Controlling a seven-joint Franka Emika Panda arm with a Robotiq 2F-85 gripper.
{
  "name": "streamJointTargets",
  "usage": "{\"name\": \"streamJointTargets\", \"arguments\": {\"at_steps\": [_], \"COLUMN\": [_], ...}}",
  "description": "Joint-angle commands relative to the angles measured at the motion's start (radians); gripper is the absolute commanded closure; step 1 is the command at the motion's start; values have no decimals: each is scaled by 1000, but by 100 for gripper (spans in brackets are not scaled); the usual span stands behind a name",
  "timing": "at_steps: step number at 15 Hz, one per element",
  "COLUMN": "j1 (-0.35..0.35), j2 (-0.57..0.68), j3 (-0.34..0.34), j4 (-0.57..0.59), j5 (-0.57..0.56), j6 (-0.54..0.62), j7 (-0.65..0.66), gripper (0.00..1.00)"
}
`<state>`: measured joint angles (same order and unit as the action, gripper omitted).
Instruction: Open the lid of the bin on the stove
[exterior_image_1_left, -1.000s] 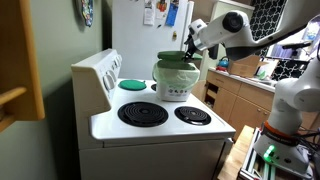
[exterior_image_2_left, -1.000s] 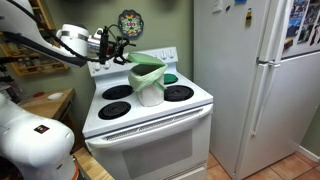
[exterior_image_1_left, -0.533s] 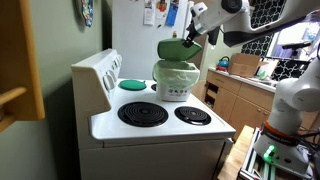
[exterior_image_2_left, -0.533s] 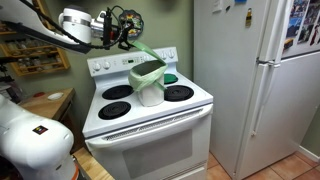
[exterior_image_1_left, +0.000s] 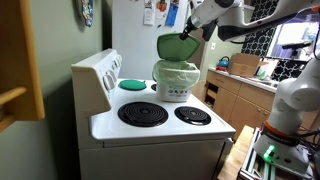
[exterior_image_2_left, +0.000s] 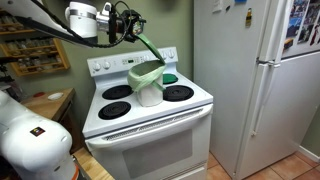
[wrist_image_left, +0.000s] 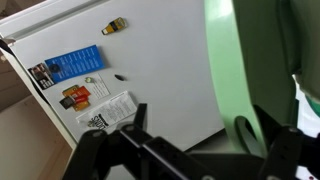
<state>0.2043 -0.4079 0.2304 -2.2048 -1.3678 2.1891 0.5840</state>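
The white bin (exterior_image_1_left: 176, 82) with its pale green liner stands between the burners of the white stove (exterior_image_1_left: 150, 128); it also shows in an exterior view (exterior_image_2_left: 150, 84). The green lid (exterior_image_1_left: 177, 46) is swung up, tilted steeply on its hinge above the bin's rim, and shows as a thin slanted edge in an exterior view (exterior_image_2_left: 150, 50). My gripper (exterior_image_1_left: 190, 33) is open at the lid's raised edge, also in an exterior view (exterior_image_2_left: 134, 33). In the wrist view the lid (wrist_image_left: 250, 60) fills the right side between the dark fingers (wrist_image_left: 205, 140).
A flat teal disc (exterior_image_1_left: 132, 85) lies on the back burner next to the control panel (exterior_image_1_left: 100, 72). Two front coil burners (exterior_image_1_left: 143, 114) are bare. A white refrigerator (exterior_image_2_left: 255, 80) stands beside the stove. Wooden counter cabinets (exterior_image_1_left: 235, 100) lie beyond.
My gripper has risen and swung back, lifting the lid from lying near the bin's rim to a steep, raised tilt. The bin has stayed in place.
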Motion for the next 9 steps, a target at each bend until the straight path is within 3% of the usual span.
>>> {"name": "streamJointTargets", "arguments": {"at_steps": [1,9], "j1": [-17,-20], "j2": [41,84], "j3": [6,-1], "j4": [29,41], "j5": [-40,-76], "j6": [-29,-98], "j7": [127,268], "gripper": [0,0]}}
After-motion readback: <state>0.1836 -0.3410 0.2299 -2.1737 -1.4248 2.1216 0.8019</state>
